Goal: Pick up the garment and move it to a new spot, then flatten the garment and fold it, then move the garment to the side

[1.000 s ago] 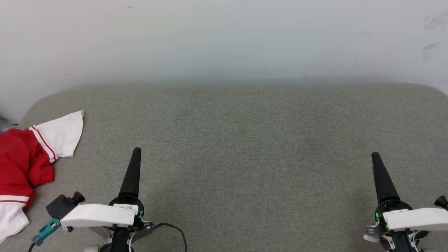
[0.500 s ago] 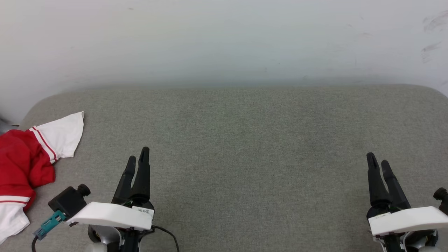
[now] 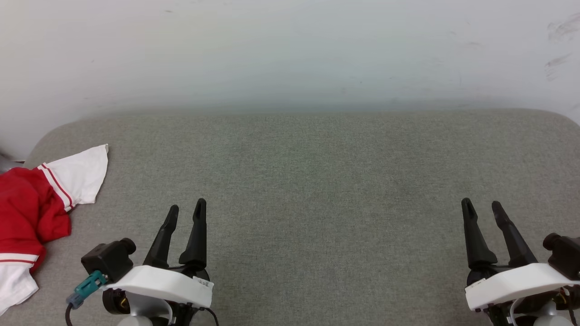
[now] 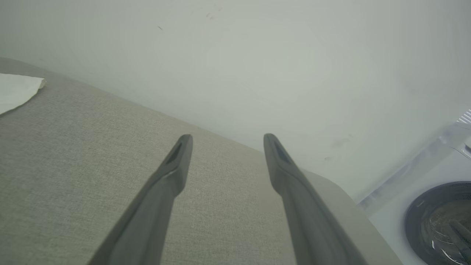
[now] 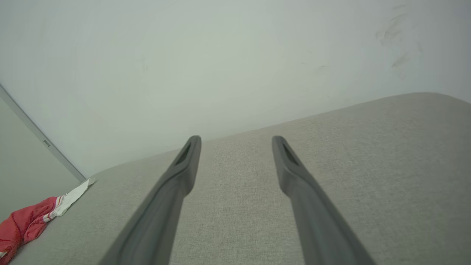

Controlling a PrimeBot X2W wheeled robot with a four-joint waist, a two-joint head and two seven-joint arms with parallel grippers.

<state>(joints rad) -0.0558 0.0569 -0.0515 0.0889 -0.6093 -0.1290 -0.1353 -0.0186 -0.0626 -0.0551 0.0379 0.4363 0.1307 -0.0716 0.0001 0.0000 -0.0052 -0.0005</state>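
The garment [image 3: 27,213], red with white sleeves and red-white striped trim, lies crumpled at the far left edge of the grey cushioned surface [image 3: 317,181]; its letters are hidden. A white sleeve corner of the garment [image 4: 16,90] shows in the left wrist view, and in the right wrist view the garment [image 5: 31,221] lies at the lower left. My left gripper [image 3: 186,209] stands open at the lower left, to the right of the garment and apart from it. My right gripper [image 3: 481,206] is open at the lower right. Both hold nothing.
A pale wall [image 3: 290,50] rises behind the surface. The surface has rounded corners at left and right. A white appliance with a dark round opening [image 4: 438,217] stands beyond the surface's right end in the left wrist view.
Both grippers have turned at the wrist, so their two fingers now show side by side. The left gripper shifted slightly right. The garment has not moved.
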